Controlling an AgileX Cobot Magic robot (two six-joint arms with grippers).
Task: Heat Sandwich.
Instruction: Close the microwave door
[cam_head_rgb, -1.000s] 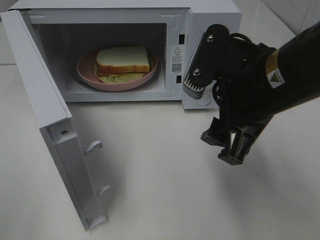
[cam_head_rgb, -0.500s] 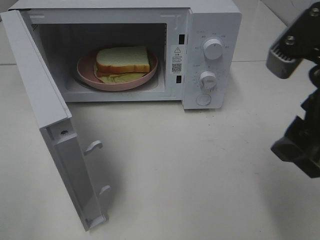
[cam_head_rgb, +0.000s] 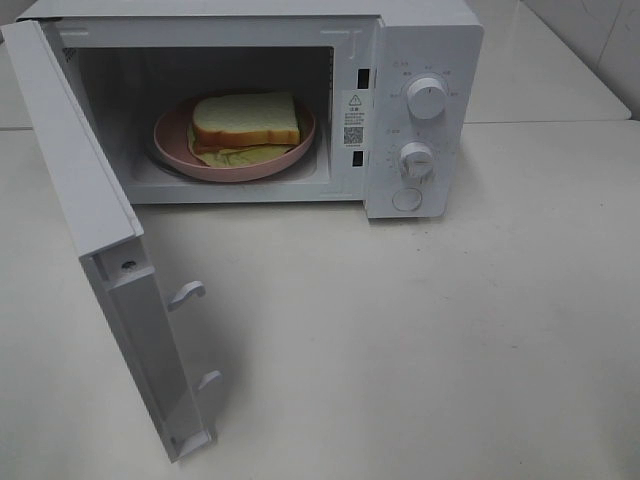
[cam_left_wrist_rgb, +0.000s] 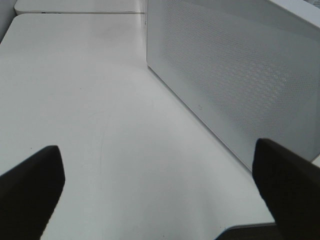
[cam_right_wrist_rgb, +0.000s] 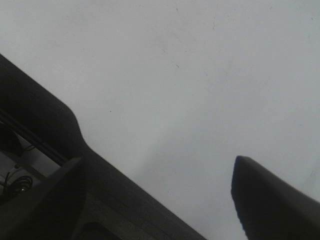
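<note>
One sandwich (cam_head_rgb: 245, 120) lies flat on one round pink plate (cam_head_rgb: 170, 142) inside the boxy white microwave (cam_head_rgb: 420, 40), far left on the smooth white bench (cam_head_rgb: 420, 350). Its soft white slice is squarish, with the long axis left to right and the tan crust edge facing near. A wrinkled yellow-green layer shows beneath. The door (cam_head_rgb: 85, 190) hangs open leftward. Two round knobs (cam_head_rgb: 427, 98) sit on the right panel. By the microwave's perforated wall the left claw (cam_left_wrist_rgb: 156, 147) is spread wide, gripping nothing. The right claw (cam_right_wrist_rgb: 155, 162) is likewise released over bare bench.

Smooth glossy white microwave (cam_head_rgb: 420, 60) casing
</note>
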